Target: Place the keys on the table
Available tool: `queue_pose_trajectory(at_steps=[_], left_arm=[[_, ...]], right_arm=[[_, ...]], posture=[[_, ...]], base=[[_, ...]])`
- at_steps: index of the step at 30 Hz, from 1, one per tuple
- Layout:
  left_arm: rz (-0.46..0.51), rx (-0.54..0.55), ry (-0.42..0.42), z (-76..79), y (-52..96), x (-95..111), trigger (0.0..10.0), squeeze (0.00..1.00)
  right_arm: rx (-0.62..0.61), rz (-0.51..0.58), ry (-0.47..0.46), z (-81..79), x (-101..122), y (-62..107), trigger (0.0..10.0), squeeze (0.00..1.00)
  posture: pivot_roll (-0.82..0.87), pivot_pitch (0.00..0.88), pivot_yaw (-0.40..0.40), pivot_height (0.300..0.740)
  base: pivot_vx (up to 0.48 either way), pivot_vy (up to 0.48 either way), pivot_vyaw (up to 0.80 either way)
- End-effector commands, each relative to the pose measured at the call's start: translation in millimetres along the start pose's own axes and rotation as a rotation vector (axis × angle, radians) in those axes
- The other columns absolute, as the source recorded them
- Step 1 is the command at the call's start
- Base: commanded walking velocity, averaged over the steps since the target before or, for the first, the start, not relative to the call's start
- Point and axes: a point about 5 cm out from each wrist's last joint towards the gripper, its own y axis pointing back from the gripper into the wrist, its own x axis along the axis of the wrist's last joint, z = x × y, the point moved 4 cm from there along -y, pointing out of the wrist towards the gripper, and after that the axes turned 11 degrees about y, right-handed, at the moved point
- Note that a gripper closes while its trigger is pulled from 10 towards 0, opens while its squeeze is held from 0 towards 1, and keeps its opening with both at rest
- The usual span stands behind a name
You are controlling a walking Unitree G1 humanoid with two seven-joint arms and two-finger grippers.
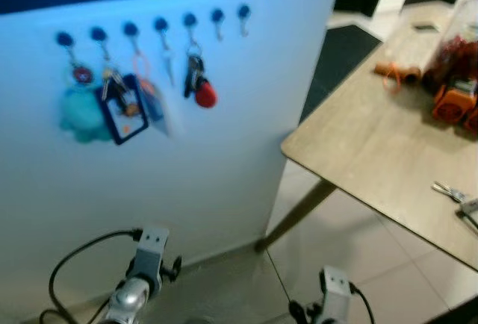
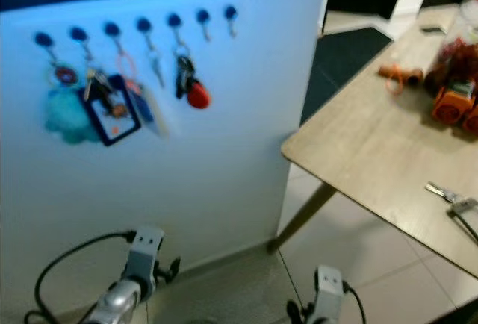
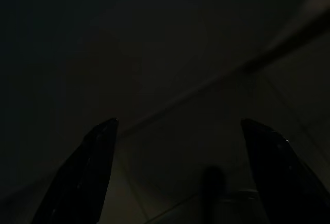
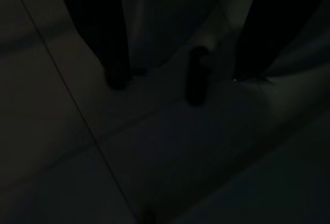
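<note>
Several key sets hang from blue hooks on a white panel (image 1: 187, 160): a bunch with a red fob (image 1: 199, 83), a single silver key (image 1: 167, 60), a blue card holder (image 1: 124, 113) and a teal plush fob (image 1: 82, 113). A wooden table (image 1: 373, 145) stands to the right, with a silver key set (image 1: 448, 189) lying near its right edge. Both arms hang low in front of the panel, the left arm (image 1: 143, 272) and the right arm (image 1: 334, 294). In the dark wrist views, my left gripper (image 3: 179, 123) and right gripper (image 4: 183, 79) are open with nothing held, over the floor.
An orange tool (image 1: 397, 72) and orange and red items (image 1: 455, 85) lie at the table's far side. A slanted table leg (image 1: 295, 216) reaches the tiled floor beside the panel. A dark mat (image 1: 340, 51) lies behind the panel's right edge.
</note>
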Motion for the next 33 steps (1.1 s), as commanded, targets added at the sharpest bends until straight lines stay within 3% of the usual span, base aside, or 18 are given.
queue_pose_trajectory(at_steps=[1, 21, 24, 33], left_arm=[[-0.023, 0.002, 0.002, -0.4, 0.6, -4.8, 10.0, 0.0], [-0.044, -0.005, -0.02, -2.3, -0.1, -4.9, 10.0, 0.0], [-0.04, -0.013, -0.024, -0.8, -0.7, -3.7, 10.0, 0.0], [-0.037, -0.032, -0.025, 1.6, -0.5, -3.8, 10.0, 0.0]], right_arm=[[-0.003, -0.017, -0.01, 0.6, -6.5, 1.4, 10.0, 0.0], [-0.016, -0.008, -0.019, 2.7, -7.7, 2.3, 10.0, 0.0], [-0.061, 0.014, -0.054, 9.3, -5.2, 3.2, 10.0, 0.0], [-0.048, 0.018, -0.054, 8.6, -5.4, 3.4, 10.0, 0.0]], posture=[[0.07, 0.022, -0.014, 0.74], [0.07, 0.002, -0.005, 0.74], [0.07, 0.0, -0.005, 0.74], [0.07, 0.0, -0.006, 0.74]], base=[[0.0, 0.0, 0.8], [0.0, 0.0, 0.8], [0.0, 0.0, 0.0], [0.0, 0.071, 0.0]])
